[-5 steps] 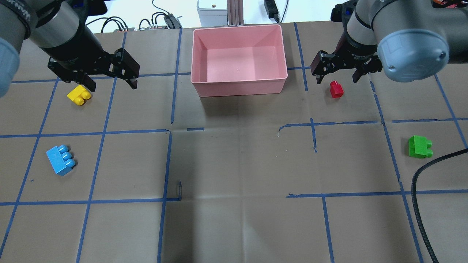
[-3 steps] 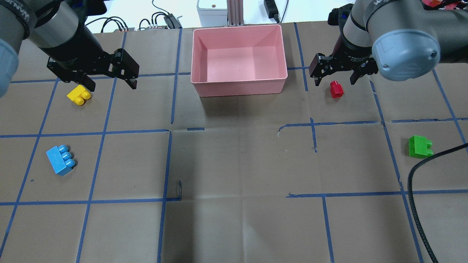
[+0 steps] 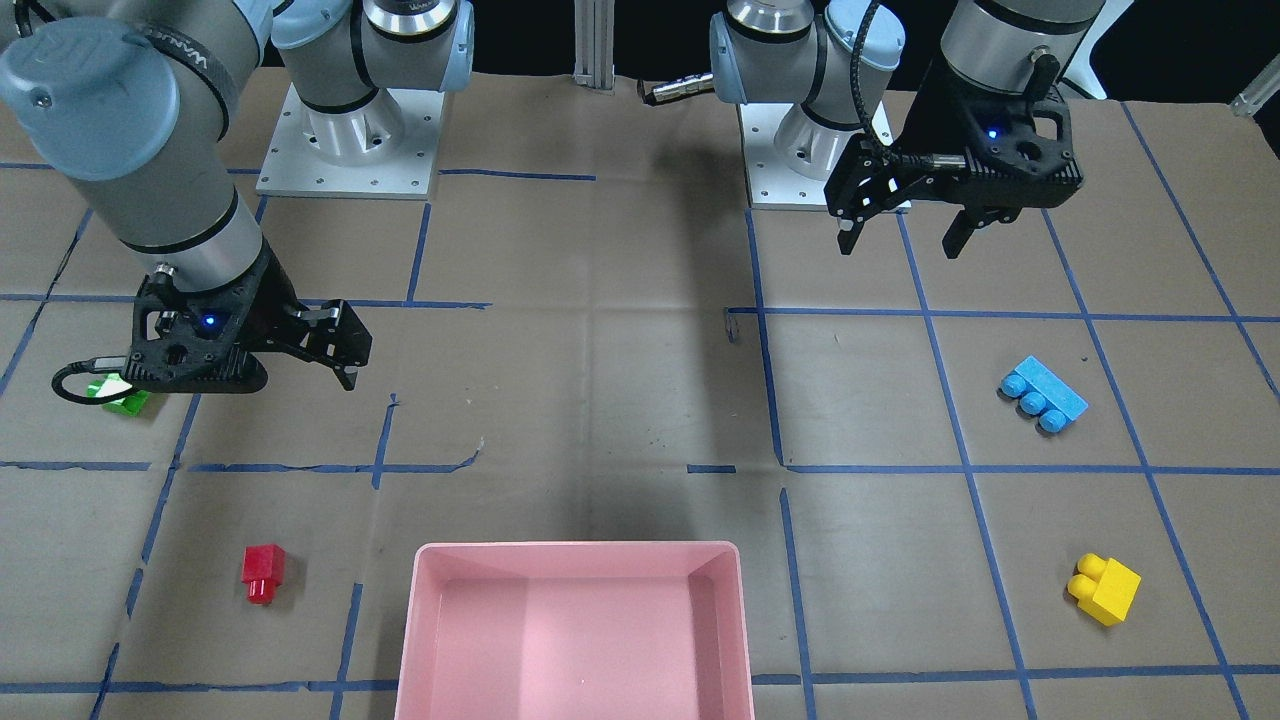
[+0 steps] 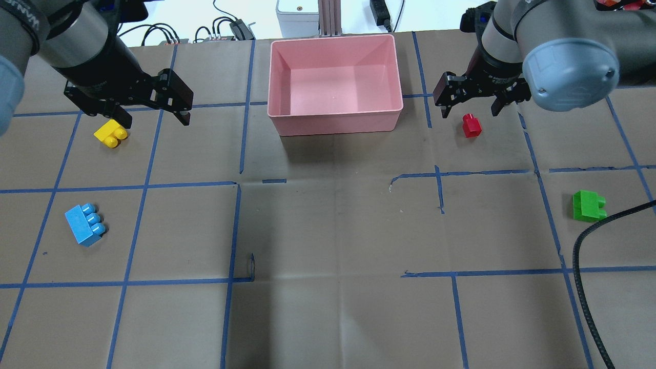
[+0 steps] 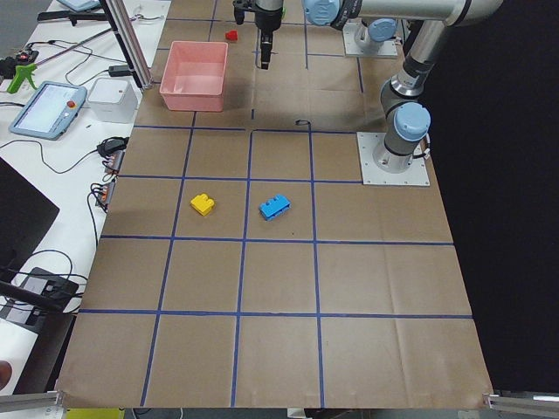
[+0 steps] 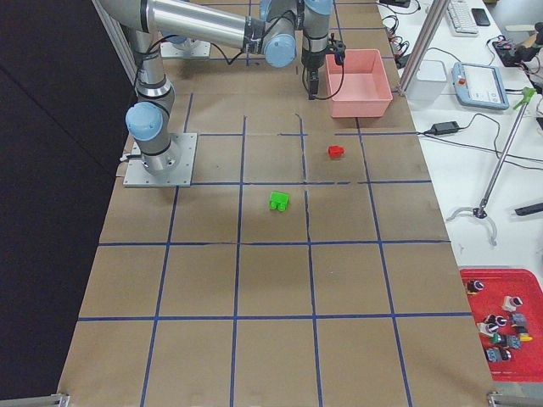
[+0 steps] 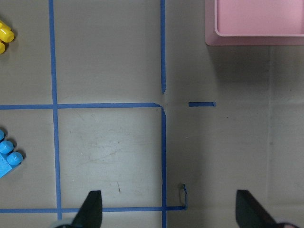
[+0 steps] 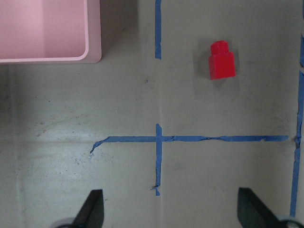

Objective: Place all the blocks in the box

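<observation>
The pink box (image 4: pixel 334 123) stands at the table's far middle, with nothing in it. The yellow block (image 4: pixel 110 135) lies far left, ahead and to the left of my open left gripper (image 4: pixel 156 121), which hovers above the table. The light-blue block (image 4: pixel 85 224) lies nearer on the left. The red block (image 4: pixel 471 125) lies right of the box, just in front of my open right gripper (image 4: pixel 470 113); the right wrist view shows it (image 8: pixel 222 60) ahead of the spread fingers (image 8: pixel 93 205). The green block (image 4: pixel 588 205) lies at the right.
A black cable (image 4: pixel 581 256) curves over the table's right side near the green block. Blue tape lines grid the brown table cover. Cables and a grey unit (image 4: pixel 297 18) sit beyond the far edge. The arm bases (image 3: pixel 345 150) stand on the robot's side.
My right gripper has not moved, staying open just behind the red block. The left gripper has barely shifted. No block has moved.
</observation>
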